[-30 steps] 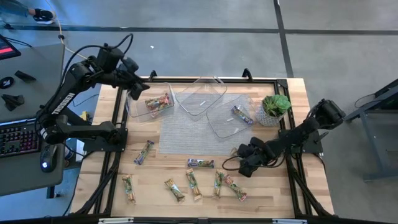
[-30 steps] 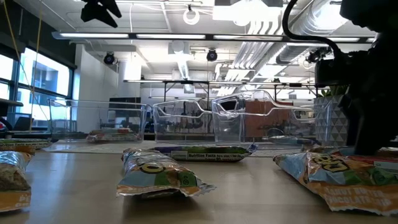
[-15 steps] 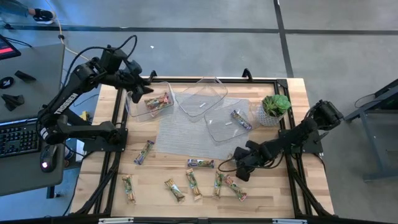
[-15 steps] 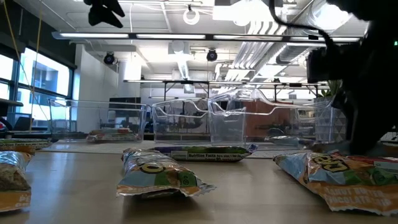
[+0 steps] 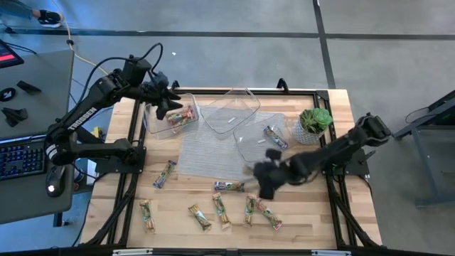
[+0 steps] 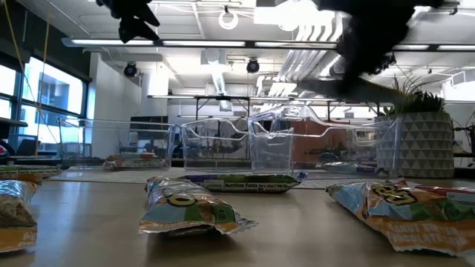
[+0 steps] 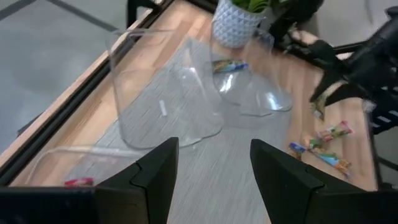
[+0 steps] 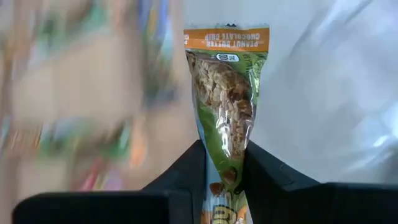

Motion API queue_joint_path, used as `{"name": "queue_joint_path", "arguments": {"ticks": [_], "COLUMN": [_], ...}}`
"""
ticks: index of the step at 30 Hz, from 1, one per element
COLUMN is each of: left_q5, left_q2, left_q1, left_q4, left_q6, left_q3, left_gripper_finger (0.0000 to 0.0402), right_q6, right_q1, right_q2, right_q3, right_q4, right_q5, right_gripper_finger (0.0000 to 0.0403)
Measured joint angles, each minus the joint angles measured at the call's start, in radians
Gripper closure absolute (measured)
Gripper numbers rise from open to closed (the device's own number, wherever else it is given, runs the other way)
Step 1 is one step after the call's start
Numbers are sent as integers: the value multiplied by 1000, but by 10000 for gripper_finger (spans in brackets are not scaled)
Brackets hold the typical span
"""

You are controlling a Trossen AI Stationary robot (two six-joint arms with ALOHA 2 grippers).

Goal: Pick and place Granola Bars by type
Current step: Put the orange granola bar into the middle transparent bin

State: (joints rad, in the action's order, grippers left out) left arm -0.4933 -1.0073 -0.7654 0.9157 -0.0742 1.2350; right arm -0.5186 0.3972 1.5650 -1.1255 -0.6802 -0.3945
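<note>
My right claw point(image 5: 261, 173) is clenched on a green peanut-butter granola bar point(image 8: 225, 118), lifted over the counter point(image 5: 334, 107); carry it level to the middle clear tub point(image 5: 231, 112). Left claw point(image 7: 211, 177) hangs open above the left tub point(image 5: 153, 122).

A green-wrapped granola bar point(image 8: 225, 127) in the right wrist view is showing "CHOCOLATE CHIP" on its orange end band, while a purple bar point(image 6: 249, 182) in the low view is displaying "Nutrition Facts" along its side.

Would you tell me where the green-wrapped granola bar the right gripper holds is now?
The green-wrapped granola bar is clamped in the right gripper, raised above the table's right-centre, near the purple bar.
</note>
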Motion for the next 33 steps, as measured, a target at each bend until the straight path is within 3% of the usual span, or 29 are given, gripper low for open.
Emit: {"name": "queue_joint_path", "arguments": {"ticks": [5, 7, 12, 19, 24, 33], "left_q5": [-35, -41, -40, -39, -39, -36], "left_q2": [0, 0, 0, 0, 0, 0], "left_q1": [0, 0, 0, 0, 0, 0], "left_q4": [-16, -16, -16, -15, -16, -49], "left_q6": [0, 0, 0, 0, 0, 0], "left_q3": [0, 0, 0, 0, 0, 0], "left_gripper_finger": [206, 206, 206, 206, 206, 206], "right_q6": [265, 385, 547, 637, 621, 667], "right_q1": [-177, -272, -535, -784, -880, -896], "right_q2": [-3, -3, 21, 169, 272, 332], "right_q3": [-120, -137, -137, -135, -135, -135], "right_q4": [127, 216, 393, 501, 546, 511], "right_q5": [-156, -118, 120, 174, 277, 292], "right_gripper_finger": [325, 325, 324, 324, 324, 315]}}
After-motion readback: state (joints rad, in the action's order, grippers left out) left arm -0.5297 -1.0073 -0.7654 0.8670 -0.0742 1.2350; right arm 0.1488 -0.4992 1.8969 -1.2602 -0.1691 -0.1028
